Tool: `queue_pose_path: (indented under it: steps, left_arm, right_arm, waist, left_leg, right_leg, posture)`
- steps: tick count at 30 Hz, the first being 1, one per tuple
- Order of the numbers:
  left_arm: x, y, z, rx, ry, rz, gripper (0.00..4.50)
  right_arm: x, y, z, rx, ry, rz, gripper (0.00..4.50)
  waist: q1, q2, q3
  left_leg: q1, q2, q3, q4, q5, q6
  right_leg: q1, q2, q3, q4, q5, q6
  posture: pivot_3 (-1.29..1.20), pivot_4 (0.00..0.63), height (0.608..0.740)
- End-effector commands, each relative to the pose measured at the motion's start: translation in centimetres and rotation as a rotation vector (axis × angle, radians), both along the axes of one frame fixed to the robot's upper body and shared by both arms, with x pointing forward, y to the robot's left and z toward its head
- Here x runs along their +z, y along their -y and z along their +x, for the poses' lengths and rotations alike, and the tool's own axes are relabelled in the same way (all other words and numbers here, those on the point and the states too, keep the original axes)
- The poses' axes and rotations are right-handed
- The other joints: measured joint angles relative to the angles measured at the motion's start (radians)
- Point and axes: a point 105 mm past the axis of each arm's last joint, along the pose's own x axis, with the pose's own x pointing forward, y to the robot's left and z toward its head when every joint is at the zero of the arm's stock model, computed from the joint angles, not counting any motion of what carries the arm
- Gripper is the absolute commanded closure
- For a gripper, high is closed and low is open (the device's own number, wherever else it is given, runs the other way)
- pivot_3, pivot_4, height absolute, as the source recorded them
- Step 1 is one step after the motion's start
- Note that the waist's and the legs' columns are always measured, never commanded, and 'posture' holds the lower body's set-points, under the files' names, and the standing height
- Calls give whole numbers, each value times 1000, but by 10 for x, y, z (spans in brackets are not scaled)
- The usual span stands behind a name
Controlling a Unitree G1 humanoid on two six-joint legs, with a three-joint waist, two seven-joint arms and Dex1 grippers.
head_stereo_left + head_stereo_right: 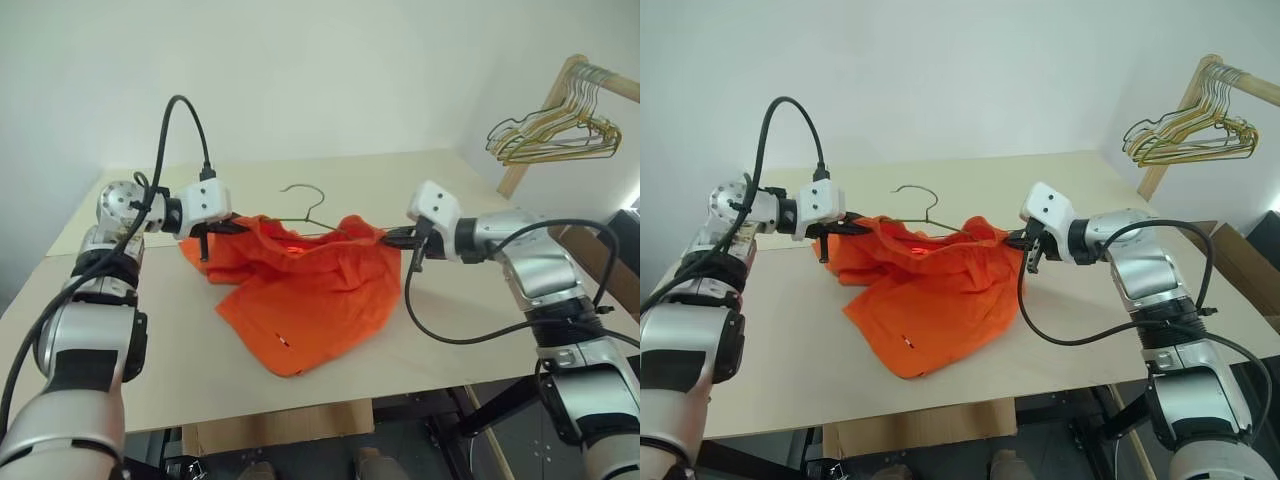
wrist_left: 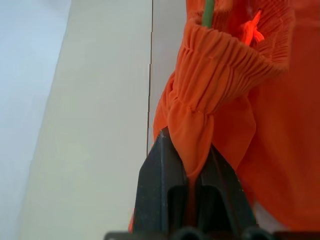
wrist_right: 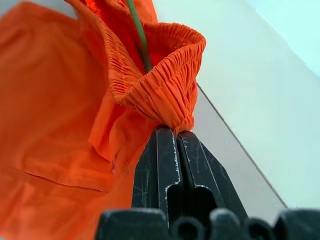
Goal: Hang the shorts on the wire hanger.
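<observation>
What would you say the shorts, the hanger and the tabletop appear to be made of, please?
The shorts: thin, matte orange woven fabric, judging by soft folds and a gathered waistband. The wire hanger: thin bent wire, dull grey-olive, probably coated metal. The table: pale, smooth board, likely light wood or laminate; no grain is clear.

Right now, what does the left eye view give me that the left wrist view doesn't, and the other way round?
Left eye: both arms holding the shorts lifted by the waistband, legs trailing on the table; the right gripper shut on the opposite end; the wire hanger hook rising behind; spare hangers on a rack. Left wrist: the left gripper closed on a pinch of gathered waistband, the hanger's wire running inside it. Both: orange shorts, hanger wire, table.
</observation>
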Motion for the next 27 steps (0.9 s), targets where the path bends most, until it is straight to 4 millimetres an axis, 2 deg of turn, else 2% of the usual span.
queue_pose_path:
  steps: [1,4,6,8,13,19,20,22,25,27]
  left_arm:
    - [9,-1,2,14,61,5,4500]
    - [4,2,5,39,63,-8,4500]
    - [0,3,5,35,72,14,4500]
    - [4,7,7,46,60,-50,4500]
    - [28,16,12,49,108,-164,4500]
    - [26,17,10,37,107,-185,4500]
    - [26,18,9,28,101,-194,4500]
    - [24,19,6,4,94,-197,4500]
    - [23,21,4,-12,84,-200,4500]
    - [25,22,4,-16,87,-214,4500]
  right_arm:
    - [31,-8,-3,65,107,26,4488]
    - [42,-16,-13,134,125,56,4488]
    - [52,-19,-14,137,108,104,4488]
    - [53,-19,-13,139,105,103,4488]
    - [33,-18,-5,104,116,-1,4488]
    - [32,-16,5,77,221,-54,4488]
    - [32,-16,6,73,225,-58,4022]
    - [33,-15,9,68,270,-81,3526]
    - [35,-14,12,67,290,-84,2452]
    - [30,-13,9,108,271,-110,2452]
  waist:
    - [1,0,0]
    - [2,0,0]
    - [4,0,0]
    - [7,0,0]
    - [17,0,0]
    - [22,0,0]
    - [22,0,0]
    - [22,0,0]
    - [20,0,0]
    - [20,0,0]
  left_leg:
    - [0,0,0,0,0,0]
    - [0,0,0,0,0,0]
    - [0,0,0,0,0,0]
    - [0,0,0,0,0,0]
    - [0,0,0,0,0,0]
    - [0,0,0,0,0,0]
    - [0,0,0,0,0,0]
    - [0,0,0,0,0,0]
    - [0,0,1,0,0,0]
    - [0,0,1,0,0,0]
  right_leg:
    - [0,0,0,0,0,0]
    - [0,0,0,0,0,0]
    - [0,0,0,0,0,0]
    - [0,0,0,0,0,0]
    - [0,0,0,0,0,0]
    - [0,0,0,0,0,0]
    - [0,0,0,0,0,0]
    - [0,0,0,0,0,0]
    - [0,0,0,0,0,0]
    - [0,0,0,0,0,0]
  posture:
    - [-17,0,740]
    - [-16,0,740]
    - [-16,0,740]
    - [-22,0,740]
    - [-26,0,740]
    - [-28,0,740]
    - [-30,0,740]
    - [-32,0,740]
    - [-33,0,740]
    - [-30,0,740]
